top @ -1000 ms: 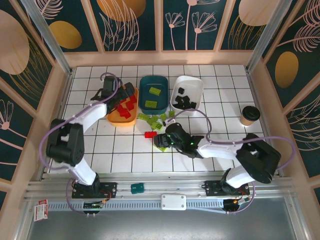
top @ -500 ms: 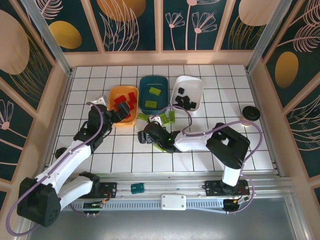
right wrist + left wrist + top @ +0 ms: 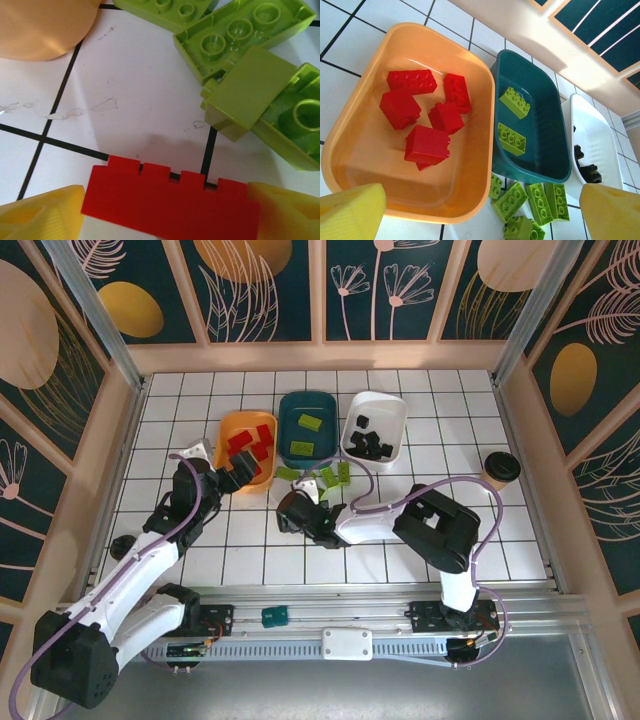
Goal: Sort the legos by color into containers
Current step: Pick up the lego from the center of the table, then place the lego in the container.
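We look down on a white tiled table (image 3: 450, 410) with three trays side by side toward its far edge. The orange-yellow tray (image 3: 245, 483) on the left holds red bricks (image 3: 427, 145), the dark teal tray (image 3: 295, 405) in the middle holds two lime green bricks (image 3: 514, 102), and the white tray (image 3: 385, 412) on the right holds black bricks (image 3: 368, 445). More lime green bricks (image 3: 330, 478) lie loose on the table just in front of the teal tray.

The left gripper (image 3: 218, 480) hovers at the near left corner of the orange-yellow tray, its yellow fingers (image 3: 350, 212) spread wide with nothing between them. The right gripper (image 3: 290, 512) is low on the table near the middle, pinching a red brick (image 3: 170, 210) end to end. That brick rests on the tiles, just beside the loose green ones.

A brown paper cup (image 3: 499, 470) stands near the right edge
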### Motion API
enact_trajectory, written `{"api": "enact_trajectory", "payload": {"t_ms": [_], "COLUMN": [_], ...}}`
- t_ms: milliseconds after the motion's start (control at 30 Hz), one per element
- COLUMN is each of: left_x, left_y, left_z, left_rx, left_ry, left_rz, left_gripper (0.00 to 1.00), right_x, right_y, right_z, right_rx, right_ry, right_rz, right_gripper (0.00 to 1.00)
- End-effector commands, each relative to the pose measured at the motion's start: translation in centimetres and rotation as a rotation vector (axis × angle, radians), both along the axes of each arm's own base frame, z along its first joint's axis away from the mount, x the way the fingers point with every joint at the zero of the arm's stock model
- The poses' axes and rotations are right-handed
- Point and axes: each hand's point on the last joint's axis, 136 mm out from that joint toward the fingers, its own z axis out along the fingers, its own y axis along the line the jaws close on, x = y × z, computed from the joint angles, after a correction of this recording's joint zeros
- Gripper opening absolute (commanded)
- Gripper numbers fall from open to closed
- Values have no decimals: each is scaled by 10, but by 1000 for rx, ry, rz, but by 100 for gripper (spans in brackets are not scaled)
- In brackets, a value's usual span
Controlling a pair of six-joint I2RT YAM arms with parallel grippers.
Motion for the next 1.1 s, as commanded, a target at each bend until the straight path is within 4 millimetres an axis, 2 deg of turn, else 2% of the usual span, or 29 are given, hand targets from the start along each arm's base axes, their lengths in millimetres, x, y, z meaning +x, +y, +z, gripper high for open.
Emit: {"api": "enact_trajectory", "payload": {"t_ms": [0, 100, 233, 400, 533, 667, 767, 933, 1000, 1067], "left_x": [-4, -6, -9, -17, -24, -33, -38, -43, -44, -44], "left_y": [1, 2, 4, 12, 20, 29, 35, 37, 36, 35], "left_z": [-6, -7, -7, -2, -1, 0, 3, 10, 9, 8], "left_rx": [-4, 1, 3, 16, 14, 9, 9, 3, 3, 4], "left_ry": [15, 19, 20, 4, -6, -10, -19, -34, -26, -21], "left_rz": [5, 4, 5, 30, 60, 98, 122, 120, 113, 107], "left_gripper": [99, 99, 99, 99, 99, 99, 99, 99, 99, 99], "right_x": [8, 9, 4, -8, -6, 24, 52, 97, 118, 133], "right_y": [-1, 0, 5, 16, 39, 67, 82, 113, 125, 136], "right_z": [-1, 5, 27, 78, 123, 151, 156, 146, 137, 136], "right_rx": [-12, -3, 51, 162, 244, 296, 339, 397, 405, 408], "right_ry": [-10, -29, -75, -148, -201, -218, -206, -157, -134, -138], "right_rz": [-14, 5, 57, 153, 258, 337, 364, 439, 446, 461], "right_gripper": [78, 71, 61, 54, 53, 54, 54, 58, 62, 71]}}
